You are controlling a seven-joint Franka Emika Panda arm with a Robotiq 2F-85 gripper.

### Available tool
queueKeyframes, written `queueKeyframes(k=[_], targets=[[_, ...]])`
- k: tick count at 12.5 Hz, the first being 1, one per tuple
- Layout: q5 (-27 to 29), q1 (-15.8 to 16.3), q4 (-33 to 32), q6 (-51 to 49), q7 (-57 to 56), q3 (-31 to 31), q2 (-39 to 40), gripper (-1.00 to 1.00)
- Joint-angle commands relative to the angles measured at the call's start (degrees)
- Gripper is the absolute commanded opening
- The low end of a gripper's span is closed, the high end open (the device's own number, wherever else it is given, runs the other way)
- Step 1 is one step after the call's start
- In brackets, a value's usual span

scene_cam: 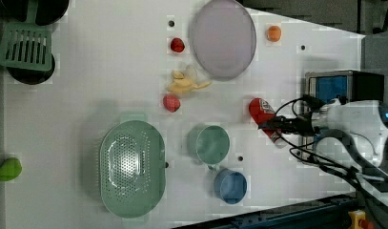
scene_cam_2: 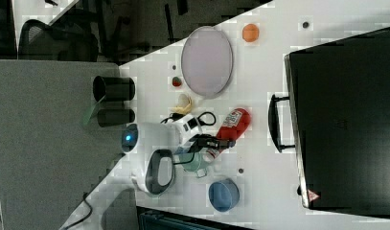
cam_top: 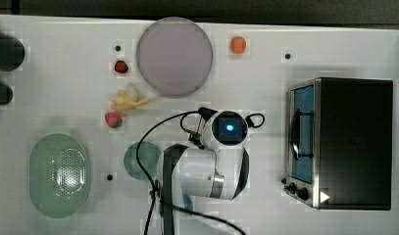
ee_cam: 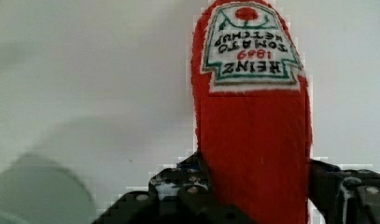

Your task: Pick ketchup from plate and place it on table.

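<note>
The ketchup (ee_cam: pixel 253 116), a red plush bottle with a white label, sits between my gripper's (ee_cam: pixel 257 170) dark fingers (ee_cam: pixel 180 186), which are shut around its body, just past the label. In the left view the ketchup (scene_cam: pixel 260 110) hangs low over the white table (scene_cam: pixel 86 86), below the greyish-lavender plate (scene_cam: pixel 223 38) and apart from it, with the gripper (scene_cam: pixel 273 128) across its body, short of the pale tip. The right view has the ketchup (scene_cam_2: pixel 234 122) between the plate (scene_cam_2: pixel 207 60) and a blue cup. I cannot tell whether the bottle touches the table.
A black toaster oven (cam_top: pixel 351 142) stands at the top view's right. A teal cup (scene_cam: pixel 208 143), a blue cup (scene_cam: pixel 231 186) and a green basket (scene_cam: pixel 130 167) are nearby. Two strawberries (cam_top: pixel 121 67), a banana (cam_top: pixel 128 100) and an orange fruit (cam_top: pixel 238 45) lie around the plate.
</note>
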Motion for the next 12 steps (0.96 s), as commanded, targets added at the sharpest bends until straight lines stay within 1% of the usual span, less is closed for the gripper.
queueKeyframes(k=[1, 3, 4, 6, 8, 10, 12], targets=[[0.23, -0.14, 1.06, 4.93, -1.06, 0.48, 2.35, 0.44], [0.24, -0.15, 1.06, 6.59, -1.04, 0.48, 2.6, 0.88], [0.31, -0.14, 1.34, 6.0, -0.95, 0.49, 1.25, 1.0], [0.56, -0.1, 2.8, 2.1, 1.86, 0.53, -3.43, 1.0], [0.6, 0.0, 6.25, -5.07, 8.42, 0.81, -9.62, 1.0], [0.59, 0.02, 11.31, -14.74, 15.68, 1.17, -15.42, 1.0], [0.54, 0.13, 17.0, -26.63, 23.66, 1.37, -19.46, 1.0]])
